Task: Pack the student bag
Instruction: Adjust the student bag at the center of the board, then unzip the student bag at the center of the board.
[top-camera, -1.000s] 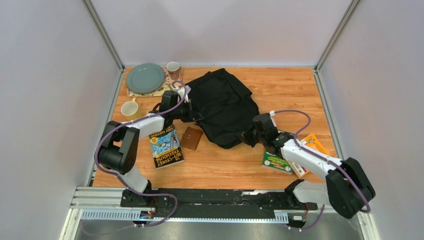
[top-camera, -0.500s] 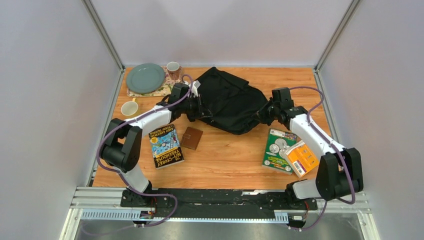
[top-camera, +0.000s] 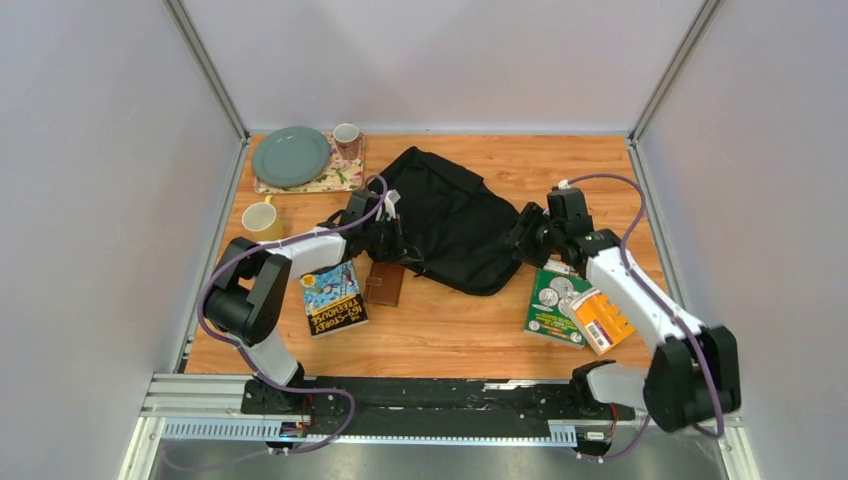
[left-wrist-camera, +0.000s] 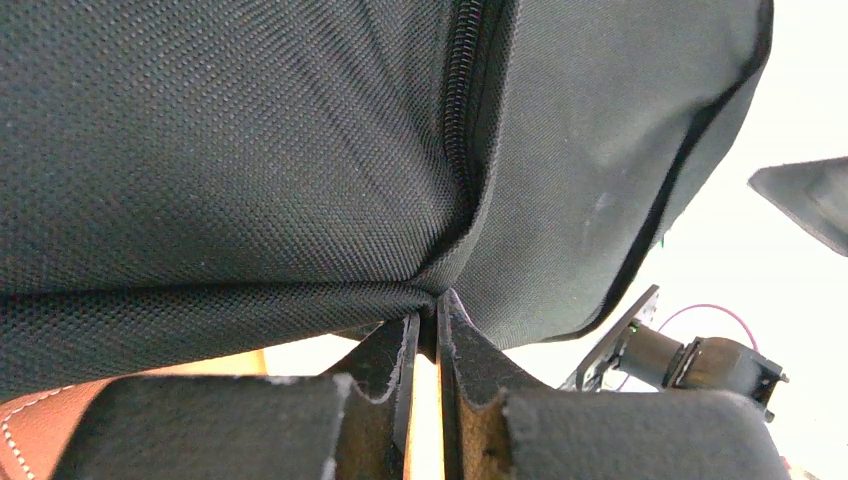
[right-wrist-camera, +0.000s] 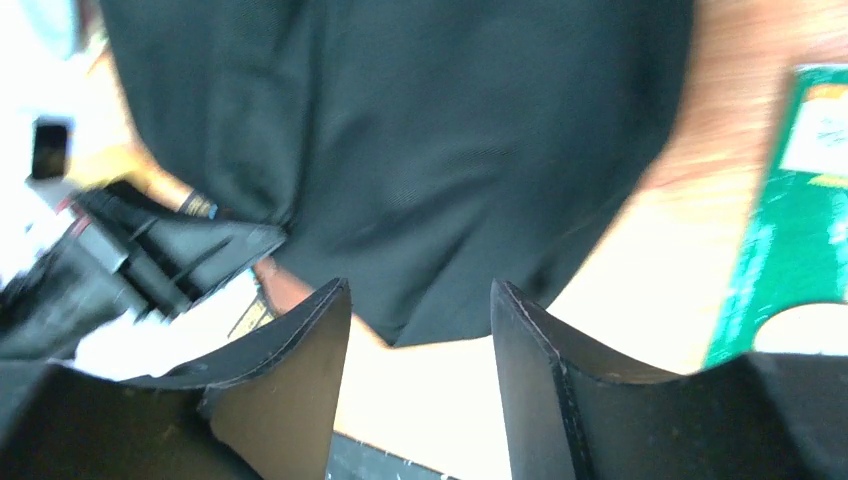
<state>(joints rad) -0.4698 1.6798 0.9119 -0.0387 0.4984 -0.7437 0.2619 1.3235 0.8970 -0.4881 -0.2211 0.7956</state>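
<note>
While the bag (top-camera: 450, 225) is lying in the middle of the table (top-camera: 450, 335), its long axis running from about 11 o'clock to 5 o'clock in the overhead view, the two arms are flanking it. The left fingers (left-wrist-camera: 470, 365) are clenching a fold of its fabric just below the zip (left-wrist-camera: 462, 120), at the bag's 9 o'clock edge. The right fingers (right-wrist-camera: 545, 350) are standing apart and gripping nothing. The bag is lying just beside them, towards their 9 o'clock in the overhead view, though the blurred wrist view is not showing whether cloth and fingers are touching.

No opening of the bag is showing, so packing is judged to be only beginning. The left arm is judged to be acting as the anchor, leaving the right arm free. The green book (top-camera: 555, 300) is lying near the right fingers at their 5 o'clock, so that arm is the nearer one. The wallet (top-camera: 384, 284) and the picture book (top-camera: 333, 297) are lying nearer the occupied left arm.
</note>
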